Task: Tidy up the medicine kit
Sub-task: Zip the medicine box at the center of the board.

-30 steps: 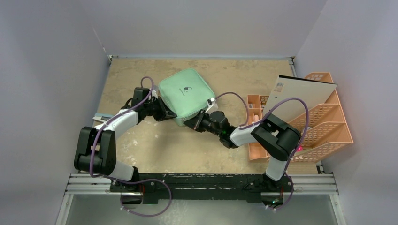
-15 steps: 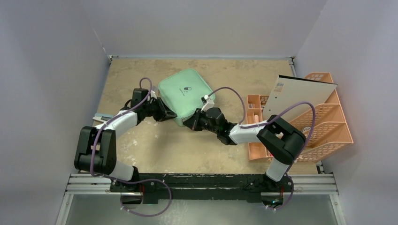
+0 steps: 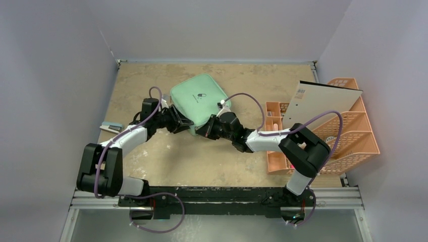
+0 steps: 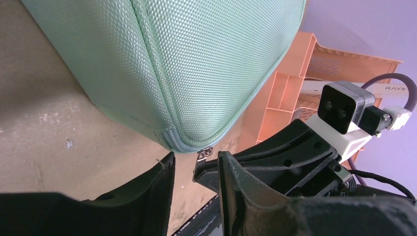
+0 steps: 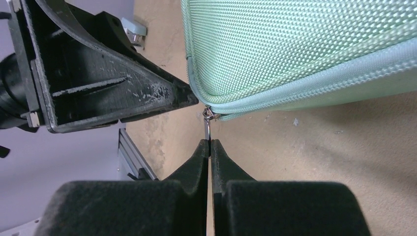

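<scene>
Top external, medicine kit [image 3: 199,101] flat, diamond-wise, lid up

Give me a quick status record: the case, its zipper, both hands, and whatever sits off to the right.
case: medicine kit, mint-green, lid closed
zipper pull: zipper pull, a metal tab at the kit's near corner
right hand: right hand shut on the zipper pull
left hand: left hand with fingers apart beside the same corner, holding nothing
right side: peach lattice rack with a white board leaning in it
kit opened: not yet
</scene>
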Controlling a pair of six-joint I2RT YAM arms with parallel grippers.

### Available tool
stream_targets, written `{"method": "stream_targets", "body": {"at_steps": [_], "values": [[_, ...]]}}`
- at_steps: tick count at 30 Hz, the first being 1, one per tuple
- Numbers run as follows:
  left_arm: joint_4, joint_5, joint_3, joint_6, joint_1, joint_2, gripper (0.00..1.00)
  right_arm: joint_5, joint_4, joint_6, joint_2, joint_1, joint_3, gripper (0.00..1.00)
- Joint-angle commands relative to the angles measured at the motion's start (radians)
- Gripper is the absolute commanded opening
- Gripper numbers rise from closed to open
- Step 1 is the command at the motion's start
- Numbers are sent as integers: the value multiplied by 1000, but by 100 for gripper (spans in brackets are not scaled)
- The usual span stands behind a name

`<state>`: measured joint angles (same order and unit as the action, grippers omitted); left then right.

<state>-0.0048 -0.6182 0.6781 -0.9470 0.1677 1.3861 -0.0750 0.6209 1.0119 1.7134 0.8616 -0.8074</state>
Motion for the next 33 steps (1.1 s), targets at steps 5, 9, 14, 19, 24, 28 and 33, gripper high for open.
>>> {"method": "stream_targets", "body": {"at_steps": [5, 9, 14, 19, 24, 28, 33], "values": [[142, -26, -35, -78, 43, 27, 35, -80, 56, 79, 1, -7, -28, 0], [196, -15, -54, -110, 53, 40, 34, -89, 70, 96, 20, -11, -27, 0], [203, -1, -48, -117, 75, 62, 31, -108, 94, 124, 28, -16, -20, 0], [251, 6, -71, -150, 91, 71, 29, -114, 109, 139, 31, -19, -15, 0], [239, 18, -57, -145, 93, 68, 22, -100, 88, 118, 22, -21, 10, 0], [216, 35, -43, -123, 93, 66, 12, -81, 48, 71, -2, -22, 32, 8], [215, 35, -33, -122, 93, 70, 8, -84, -45, -76, -65, -23, 17, 27]]}}
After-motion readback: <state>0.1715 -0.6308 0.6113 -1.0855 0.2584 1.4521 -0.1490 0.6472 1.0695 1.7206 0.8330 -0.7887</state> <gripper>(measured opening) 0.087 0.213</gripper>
